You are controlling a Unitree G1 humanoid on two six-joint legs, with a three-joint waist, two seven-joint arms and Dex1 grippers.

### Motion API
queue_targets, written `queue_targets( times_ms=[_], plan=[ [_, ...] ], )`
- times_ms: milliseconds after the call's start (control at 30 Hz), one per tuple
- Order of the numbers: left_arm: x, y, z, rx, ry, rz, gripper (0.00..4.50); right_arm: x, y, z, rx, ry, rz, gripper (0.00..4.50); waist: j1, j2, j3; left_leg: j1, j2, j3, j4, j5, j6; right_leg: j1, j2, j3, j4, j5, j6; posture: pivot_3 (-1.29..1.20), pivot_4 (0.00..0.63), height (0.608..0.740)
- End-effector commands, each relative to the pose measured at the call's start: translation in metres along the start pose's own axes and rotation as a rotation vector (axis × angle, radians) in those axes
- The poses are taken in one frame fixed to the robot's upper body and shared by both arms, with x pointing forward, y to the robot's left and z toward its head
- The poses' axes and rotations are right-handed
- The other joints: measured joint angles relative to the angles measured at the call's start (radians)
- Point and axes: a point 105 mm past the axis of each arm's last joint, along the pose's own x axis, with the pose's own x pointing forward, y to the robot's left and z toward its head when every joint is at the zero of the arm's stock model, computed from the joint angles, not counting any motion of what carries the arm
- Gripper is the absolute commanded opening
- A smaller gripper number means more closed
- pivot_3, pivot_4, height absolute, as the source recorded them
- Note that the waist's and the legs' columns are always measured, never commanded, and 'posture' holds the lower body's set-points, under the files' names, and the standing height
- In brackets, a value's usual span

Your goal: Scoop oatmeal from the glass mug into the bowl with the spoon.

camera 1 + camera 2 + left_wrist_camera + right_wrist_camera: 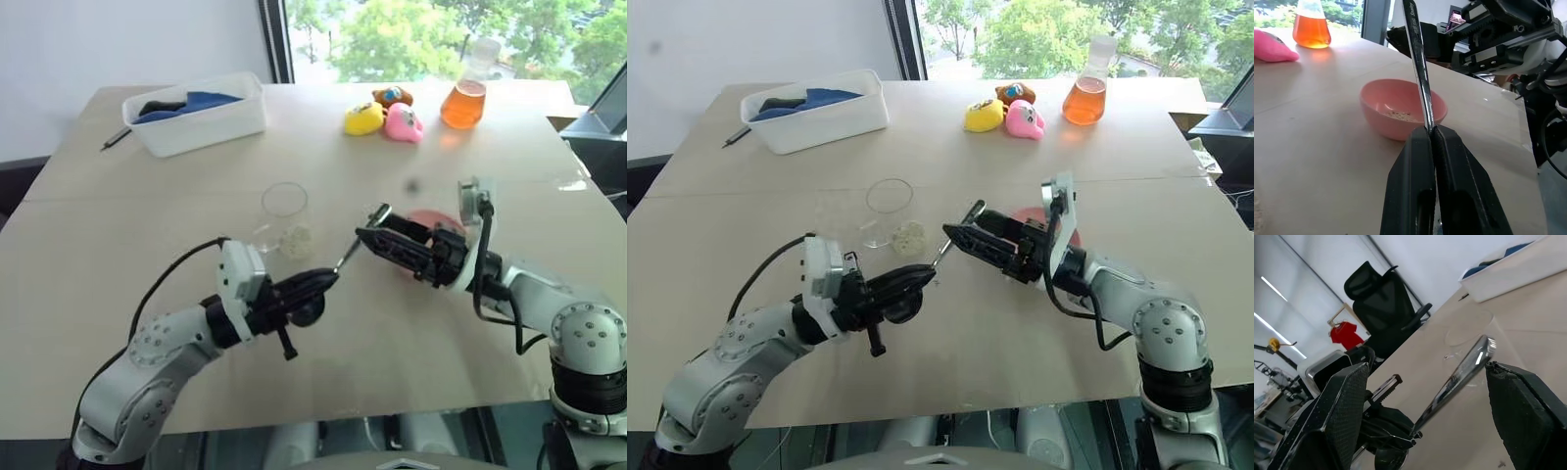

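One pale wooden surface (118,255) carries everything. At its far left stands one white tub (201,116) with blue and dark things inside, and one dark pen (115,138) lies just left of it. At the far right are one flask of orange liquid (466,98) and three soft toys (387,113): yellow, pink and brown.

Near the middle stands one glass mug (285,217) with a little oatmeal (296,237) at its bottom. Right of it sits one pink bowl (1400,110), a few flakes inside, partly hidden behind the right arm.

The left gripper (328,279) has its fingers pinched tight on the one spoon (1420,73), whose handle slants up to the right. The right gripper (377,230) has its fingers spread wide on either side of the spoon's upper end, not touching it.
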Motion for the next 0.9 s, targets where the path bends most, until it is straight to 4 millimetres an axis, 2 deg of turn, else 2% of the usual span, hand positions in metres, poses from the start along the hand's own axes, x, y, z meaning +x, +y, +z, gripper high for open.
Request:
queue_targets(
  times_ms=[33,167,333,433,633,900],
  plan=[
    [-0.001,-0.008,0.001,0.049,-0.003,-0.047,0.03,-0.002,0.009,0.005,-0.011,0.026,0.044,3.87,0.0,0.0,0.0,0.0,0.0,0.0,0.0,0.0,0.0,0.0,0.0,0.0,0.0,0.0,0.0,0.0,0.15,0.74],
    [0.0,-0.011,-0.001,0.05,-0.002,-0.055,0.03,0.0,0.007,0.01,0.0,0.03,0.045,3.87,0.0,0.0,0.0,0.0,0.0,0.0,0.0,0.0,0.0,0.0,0.0,0.0,0.0,0.0,0.0,0.0,0.15,0.74],
    [0.0,-0.009,-0.002,0.07,-0.012,-0.023,0.03,0.0,0.007,0.008,0.013,0.054,0.062,3.87,0.001,0.0,0.0,0.0,0.0,0.0,0.0,0.0,0.0,0.0,0.0,0.0,0.0,0.0,0.0,0.0,0.15,0.74],
    [0.001,-0.007,-0.003,0.078,-0.021,-0.008,0.0,-0.001,0.007,0.007,0.019,0.064,0.06,2.96,0.001,0.0,0.0,-0.001,0.0,0.0,0.0,0.0,0.0,0.0,0.0,0.0,0.0,0.0,0.0,0.0,0.15,0.74],
    [0.003,-0.009,-0.004,0.08,-0.027,-0.01,0.0,0.0,0.005,0.008,0.023,0.064,0.056,0.04,0.001,0.0,0.0,0.0,0.0,0.0,0.0,0.0,0.001,0.0,0.0,0.0,0.0,0.0,0.0,0.0,0.15,0.74],
    [0.001,-0.008,-0.011,0.075,0.005,-0.007,0.0,0.002,0.006,0.009,0.024,0.064,0.064,0.04,0.001,0.0,0.0,-0.001,0.0,0.0,0.0,0.0,0.001,0.0,0.0,0.0,0.0,0.0,0.0,0.0,0.15,0.74]
  ],
)
